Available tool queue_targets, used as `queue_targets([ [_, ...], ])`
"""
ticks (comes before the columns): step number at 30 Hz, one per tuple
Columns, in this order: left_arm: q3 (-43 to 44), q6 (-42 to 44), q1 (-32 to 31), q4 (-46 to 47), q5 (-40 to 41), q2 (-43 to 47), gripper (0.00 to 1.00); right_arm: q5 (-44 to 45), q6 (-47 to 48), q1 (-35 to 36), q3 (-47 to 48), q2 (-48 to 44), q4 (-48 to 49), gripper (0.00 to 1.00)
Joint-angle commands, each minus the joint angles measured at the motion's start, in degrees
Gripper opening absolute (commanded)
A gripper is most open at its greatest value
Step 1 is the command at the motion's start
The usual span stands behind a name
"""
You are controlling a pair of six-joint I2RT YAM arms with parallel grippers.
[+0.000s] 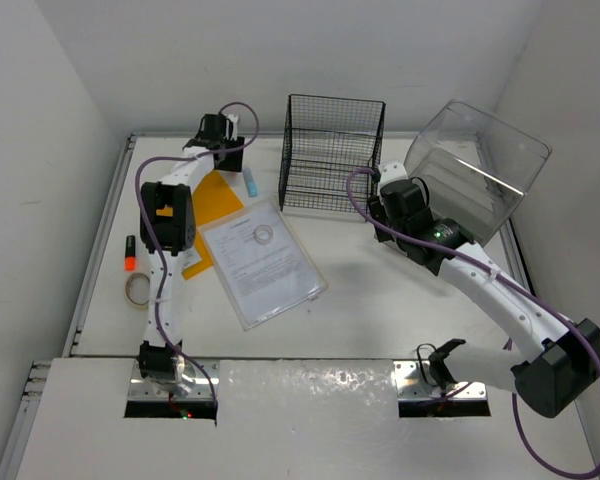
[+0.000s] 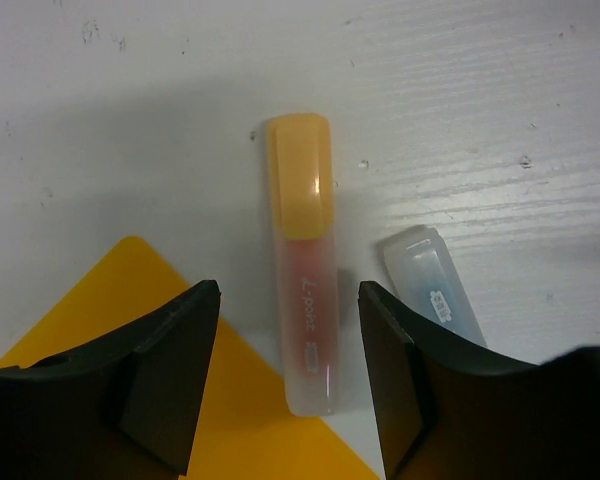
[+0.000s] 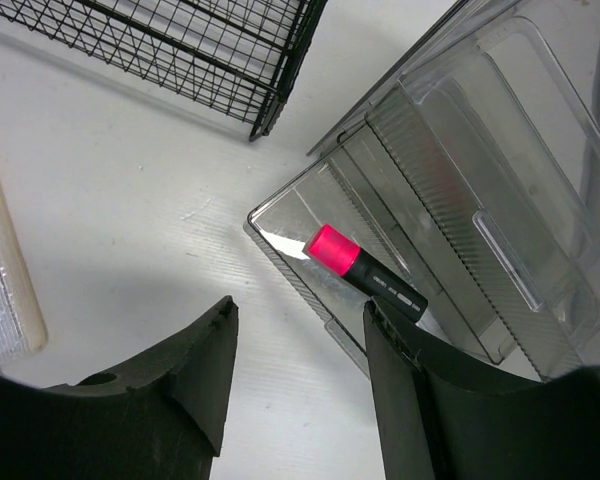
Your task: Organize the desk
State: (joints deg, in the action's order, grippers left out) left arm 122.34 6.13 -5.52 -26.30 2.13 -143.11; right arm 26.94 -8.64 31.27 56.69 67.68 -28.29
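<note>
**A:** Your left gripper (image 2: 286,340) has its jaws parted around the orange-capped highlighter (image 2: 302,265), touching neither side. Your right gripper (image 3: 298,320) is parted and holds nothing, above the pink-capped marker (image 3: 365,272) in the clear drawer (image 3: 460,150).

**B:** How far along?

**A:** Early, I'd judge. The document sleeve (image 1: 262,262) and tape roll (image 1: 137,290) lie loose on the desk (image 1: 380,300), whose long axis runs left-right before your arms.

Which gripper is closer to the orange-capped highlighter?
Left. The left gripper hangs over the orange-capped highlighter, jaws either side; the right gripper is across the desk, at the clear drawer box.
</note>
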Motion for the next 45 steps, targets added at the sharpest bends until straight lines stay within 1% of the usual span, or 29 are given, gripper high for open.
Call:
queue_targets([
  [1,2.46,-0.68,0.51,1.61,0.24,-2.25,0.56,0.22,-0.58,0.37,0.44,-0.53,2.54,0.52],
  [5,3.16,-0.59,0.51,0.03,-0.63,-4.37,0.56,0.4,-0.32,0.29,0.27,-0.36,2.89,0.53],
  [7,3.95,-0.94,0.6,-0.94,-1.25,-5.59,0.52,0.48,-0.23,0.37,0.27,-0.36,2.98,0.53],
  [8,4.74,-1.03,0.6,-1.38,-1.86,-5.86,0.48,0.4,-0.23,0.29,0.35,-0.27,2.98,0.53],
  [9,5.09,-1.21,0.6,-2.16,-1.87,-6.13,0.37,0.48,-0.23,0.29,0.36,-0.35,2.98,0.53],
  [10,5.18,-1.47,0.6,-2.35,-1.87,-6.22,0.31,0.4,-0.23,0.29,0.44,-0.44,2.98,0.53],
  [11,5.19,-1.56,0.6,-2.61,-3.26,-6.13,0.17,0.13,-0.23,0.29,0.36,-0.44,3.07,0.52],
  [12,5.01,-1.65,0.6,-2.79,-3.27,-5.87,0.07,0.04,-0.32,0.29,0.36,-0.53,3.16,0.53],
  [13,4.84,-2.0,0.68,-2.96,-3.45,-5.17,0.0,-0.48,-0.32,0.29,0.27,-0.71,3.24,0.53],
  [17,3.34,-2.79,1.65,-3.4,-5.38,-1.83,0.0,-1.89,-0.93,0.29,-0.26,-1.41,3.16,0.53],
  [18,2.9,-3.05,2.0,-3.4,-5.82,0.26,0.0,-2.41,-1.2,0.29,-0.35,-1.58,3.16,0.53],
  [22,0.88,-3.49,3.67,-3.57,-9.24,6.6,0.0,-7.24,-2.6,0.29,-1.14,-2.9,4.29,0.53],
  [23,0.53,-3.32,3.85,-3.84,-9.86,8.09,0.0,-9.6,-2.87,0.29,-1.31,-3.34,4.65,0.53],
  [24,0.18,-2.8,3.94,-4.1,-10.47,11.24,0.0,-10.67,-3.22,0.29,-1.58,-3.78,4.91,0.53],
  [26,-1.14,-2.27,4.29,-5.16,-11.79,14.68,0.0,-13.56,-4.36,0.29,-2.28,-5.44,6.23,0.54],
  [27,-1.67,-1.92,4.38,-5.33,-12.23,18.09,0.0,-14.54,-4.71,0.29,-2.8,-6.15,7.54,0.54],
  [29,-3.77,-1.3,4.73,-5.95,-13.9,23.63,0.0,-17.78,-6.12,0.29,-4.12,-8.08,9.13,0.56],
  [31,-6.4,-0.42,4.9,-6.91,-15.92,27.34,0.0,-20.16,-7.61,0.29,-4.83,-9.05,10.89,0.56],
  [32,-7.46,0.97,4.9,-7.35,-16.8,31.18,0.0,-22.52,-8.05,0.29,-5.0,-9.75,11.59,0.57],
  [34,-10.18,2.65,4.9,-9.46,-21.45,34.9,0.0,-24.9,-9.54,0.29,-5.01,-10.11,13.26,0.62],
  [35,-11.24,3.96,4.9,-10.25,-23.03,38.48,0.0,-26.05,-9.98,0.29,-4.92,-10.29,14.13,0.66],
  [37,-14.22,6.77,4.03,-12.62,-29.87,43.85,0.0,-30.87,-11.74,0.29,-4.48,-10.2,18.69,0.78],
  [38,-15.2,7.66,4.02,-13.59,-29.9,45.36,0.0,-30.89,-12.53,0.29,-4.3,-10.2,18.71,0.78],
  [39,-16.08,8.71,2.55,-15.6,-31.12,46.94,0.0,-32.9,-14.54,0.29,-3.61,-9.94,21.5,0.82],
  [40,-17.74,10.03,1.57,-16.66,-31.57,48.35,0.0,-33.96,-15.69,0.29,-3.17,-9.67,23.27,0.85],
  [41,-18.62,12.22,0.52,-17.72,-31.92,51.23,0.0,-34.93,-16.75,0.29,-2.73,-9.32,27.03,0.87],
  [42,-19.5,12.85,-1.75,-18.86,-32.19,52.74,0.0,-35.55,-19.63,0.29,-1.85,-8.36,28.98,0.89],
  [44,-22.4,13.99,-5.36,-19.57,-32.98,56.86,0.0,-36.86,-23.76,0.29,-0.44,-6.69,34.5,0.89],
  [45,-23.46,14.17,-6.51,-19.57,-33.07,58.19,0.0,-37.31,-24.83,0.29,1.3,-4.42,35.66,0.89],
])
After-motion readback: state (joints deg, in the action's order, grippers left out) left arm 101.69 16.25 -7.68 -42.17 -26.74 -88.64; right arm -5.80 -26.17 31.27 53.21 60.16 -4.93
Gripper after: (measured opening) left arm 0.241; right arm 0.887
